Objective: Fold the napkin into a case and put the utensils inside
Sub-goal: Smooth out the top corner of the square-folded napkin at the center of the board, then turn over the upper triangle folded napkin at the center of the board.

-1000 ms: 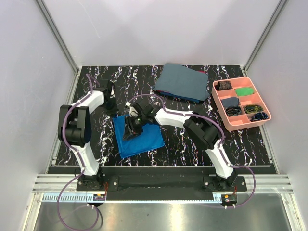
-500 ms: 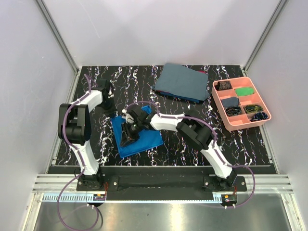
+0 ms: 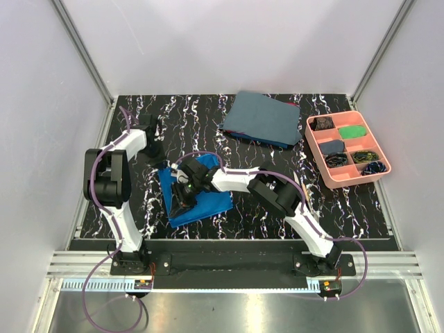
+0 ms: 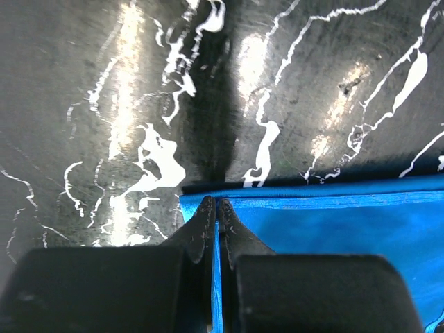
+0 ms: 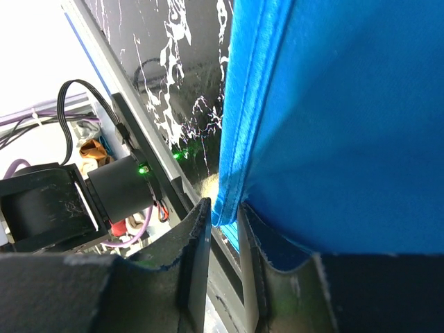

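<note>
While both arms lean over it, napkin [image 3: 211, 202]: bright blue cloth on the near-left part of the tabletop [image 3: 347, 201], roughly square, its right half lying flat.
Left end effector [image 4: 214, 208]: fingers pressed together on the napkin's far-left corner, with a thin strip of blue caught between them.
Right end effector [image 5: 223, 216]: fingers drawn in close, pinching the hem on the napkin's left side; the cloth there is raised off the tabletop.
Right arm: stretched across from the right, covering the middle of the napkin in the top view.
Grey cloth [image 3: 262, 118]: folded, by the far edge, well apart from the napkin.
Pink tray [image 3: 313, 142]: at the right edge, compartments filled with small items.
</note>
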`<state>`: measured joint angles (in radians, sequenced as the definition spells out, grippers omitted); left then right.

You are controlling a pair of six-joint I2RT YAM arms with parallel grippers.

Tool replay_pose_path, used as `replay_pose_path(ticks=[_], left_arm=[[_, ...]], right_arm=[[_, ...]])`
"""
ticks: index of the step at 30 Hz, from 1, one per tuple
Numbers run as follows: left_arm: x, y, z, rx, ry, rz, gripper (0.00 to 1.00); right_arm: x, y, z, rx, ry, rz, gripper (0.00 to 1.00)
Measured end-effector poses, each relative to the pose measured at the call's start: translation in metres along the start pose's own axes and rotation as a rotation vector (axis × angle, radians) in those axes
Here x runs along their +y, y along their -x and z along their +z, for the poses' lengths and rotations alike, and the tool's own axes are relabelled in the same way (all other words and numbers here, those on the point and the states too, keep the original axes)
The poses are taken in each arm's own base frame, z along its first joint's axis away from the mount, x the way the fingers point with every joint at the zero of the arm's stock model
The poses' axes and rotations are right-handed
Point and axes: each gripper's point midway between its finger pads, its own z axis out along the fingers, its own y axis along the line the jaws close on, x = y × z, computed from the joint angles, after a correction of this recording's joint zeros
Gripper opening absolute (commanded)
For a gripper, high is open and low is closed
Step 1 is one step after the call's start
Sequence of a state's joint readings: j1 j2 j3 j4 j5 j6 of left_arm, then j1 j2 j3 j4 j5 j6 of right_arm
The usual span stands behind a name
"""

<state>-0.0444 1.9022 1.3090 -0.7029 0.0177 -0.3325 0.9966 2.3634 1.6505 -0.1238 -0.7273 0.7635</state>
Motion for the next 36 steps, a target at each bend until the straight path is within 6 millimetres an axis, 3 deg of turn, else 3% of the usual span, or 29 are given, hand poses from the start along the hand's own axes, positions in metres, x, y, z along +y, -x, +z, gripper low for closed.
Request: replay_pose_path(ticks=[3,6,7,8,11,17,19,27,36], left_arm=[[0.003,0.003,-0.001,-0.006,0.006,-0.011,0.07],[0.005,0.004,-0.001,-0.008,0.015,-0.022,0.28],[0.006,0.004,-0.002,-0.011,0.021,-0.029,0.42],[0.007,0.005,-0.003,-0.016,0.027,-0.035,0.49],[0.012,0.003,-0.015,-0.051,0.047,-0.059,0.57],[0.02,0.005,-0.063,-0.17,0.03,-0.11,0.55],[0.019,0.005,-0.065,-0.175,0.017,-0.118,0.54],[0.018,-0.016,-0.023,-0.051,-0.001,-0.122,0.54],[0.013,-0.036,-0.004,-0.01,-0.039,-0.155,0.55]], right_arm=[[-0.001,0.0,0.001,0.0,-0.003,0.001,0.3],[-0.003,0.0,0.001,-0.001,-0.008,-0.003,0.3],[-0.004,0.0,0.001,-0.002,-0.009,-0.006,0.3],[-0.004,0.0,0.001,-0.002,-0.009,-0.009,0.3],[-0.005,-0.001,0.001,-0.001,-0.01,-0.019,0.3],[-0.006,-0.001,0.002,-0.002,-0.008,-0.023,0.29],[-0.006,-0.001,0.002,-0.003,-0.007,-0.024,0.3],[-0.006,-0.001,0.001,-0.006,-0.004,-0.028,0.29],[-0.016,-0.009,-0.013,-0.015,-0.003,-0.011,0.29]])
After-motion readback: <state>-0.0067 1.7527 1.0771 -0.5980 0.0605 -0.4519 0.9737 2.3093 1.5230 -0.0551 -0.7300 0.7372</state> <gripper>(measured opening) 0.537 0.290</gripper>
